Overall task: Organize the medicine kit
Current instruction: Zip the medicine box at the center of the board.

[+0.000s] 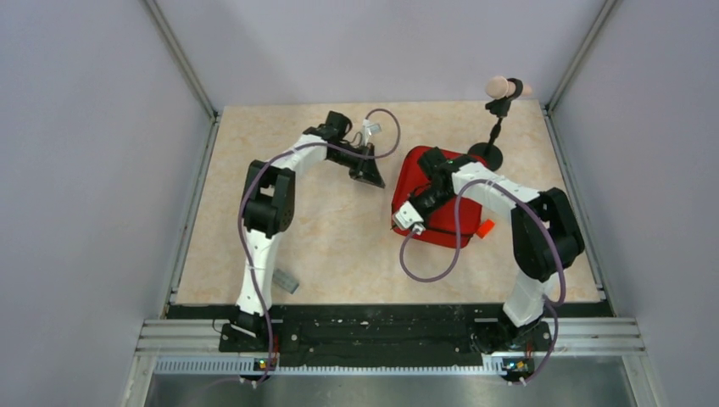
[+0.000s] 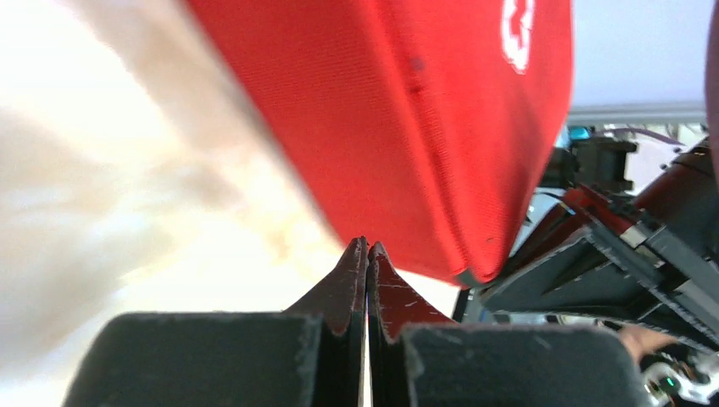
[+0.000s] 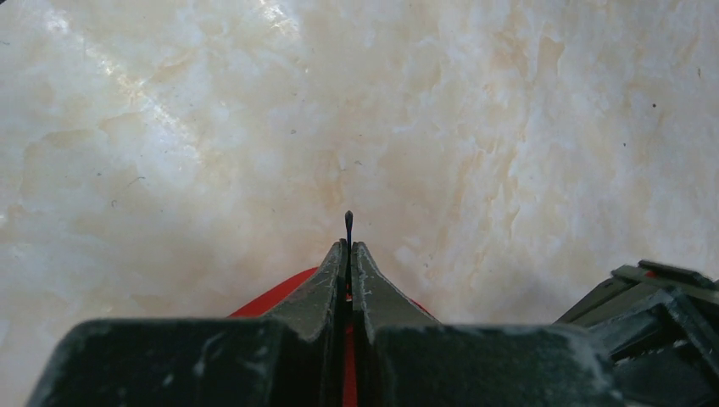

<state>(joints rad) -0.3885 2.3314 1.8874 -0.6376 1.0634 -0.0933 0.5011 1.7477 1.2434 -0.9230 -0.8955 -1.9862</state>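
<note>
The medicine kit [image 1: 413, 174], a red soft pouch, lies right of the table's middle. Its white cross [image 2: 517, 30] shows in the left wrist view. My right gripper [image 1: 404, 222] reaches over the kit to its near left edge. It is shut on a thin black zipper tab [image 3: 348, 222] that sticks out past the fingertips, with red fabric [image 3: 280, 297] below the jaws. My left gripper [image 1: 376, 180] is shut and empty, low over the table just left of the kit [image 2: 407, 127]. Its fingertips [image 2: 367, 246] are apart from the fabric.
A small orange-red block [image 1: 485, 227] lies by the kit's near right corner. A small grey object [image 1: 286, 281] lies near the left arm's base. A black stand [image 1: 496, 127] with a pinkish head is at the back right. Walls close in the table.
</note>
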